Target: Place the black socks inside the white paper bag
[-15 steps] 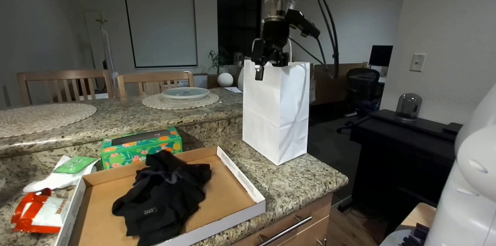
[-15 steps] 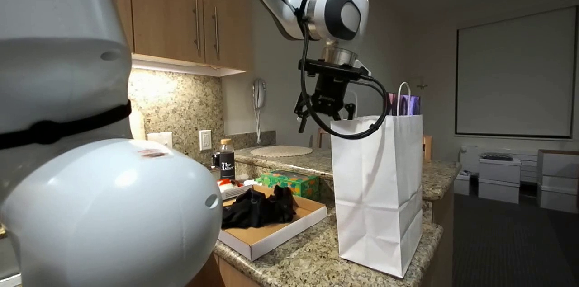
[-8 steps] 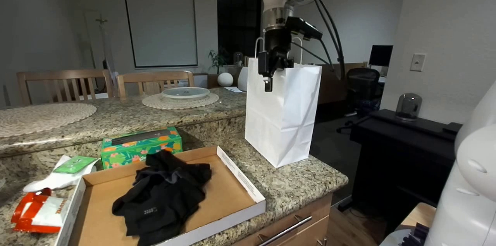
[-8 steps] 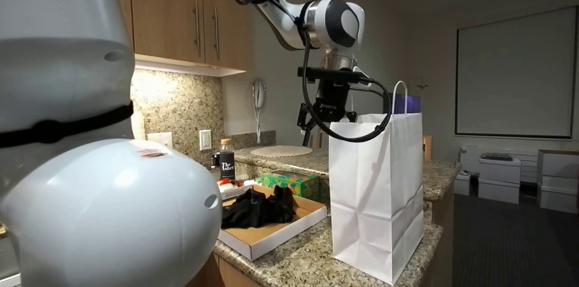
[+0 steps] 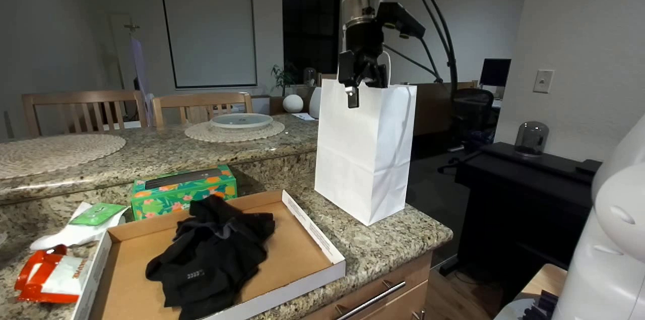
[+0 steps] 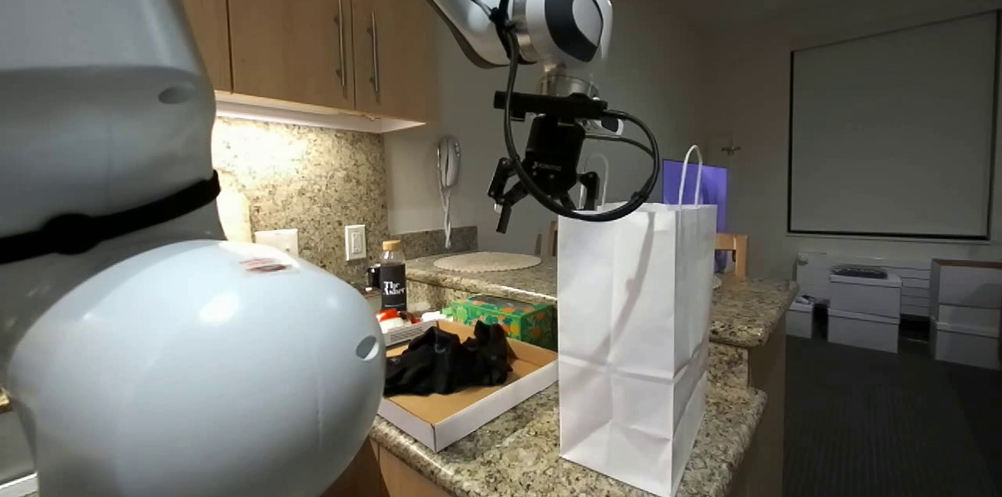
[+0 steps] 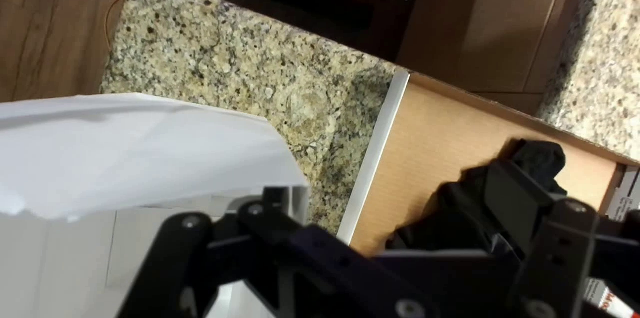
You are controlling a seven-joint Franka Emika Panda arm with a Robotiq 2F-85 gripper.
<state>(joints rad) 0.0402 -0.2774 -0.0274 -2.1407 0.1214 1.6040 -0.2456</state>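
The black socks (image 5: pixel 216 254) lie in a crumpled heap in a shallow cardboard tray (image 5: pixel 315 227). They also show in an exterior view (image 6: pixel 450 362) and partly in the wrist view (image 7: pixel 540 157). The white paper bag (image 5: pixel 350 153) stands upright on the counter to one side of the tray, handles up. It also shows in the wrist view (image 7: pixel 145 152). My gripper (image 6: pixel 546 214) is open with nothing between its fingers, at the height of the bag's rim. One finger (image 5: pixel 352 97) hangs outside the bag, the other is over its mouth. Whether it touches the paper I cannot tell.
A green floral box (image 5: pixel 184 191) stands behind the tray. A red and white packet (image 5: pixel 55 277) and a green packet (image 5: pixel 98 215) lie beside it. A raised counter holds a woven mat (image 5: pixel 60 153) and a glass dish (image 5: pixel 241 121). The counter corner (image 5: pixel 443 232) is near the bag.
The gripper dipped, then rose again. The bag leaned and slid a little, and now stands upright nearer the counter's front. The gripper has shifted the same way. The socks have not moved.
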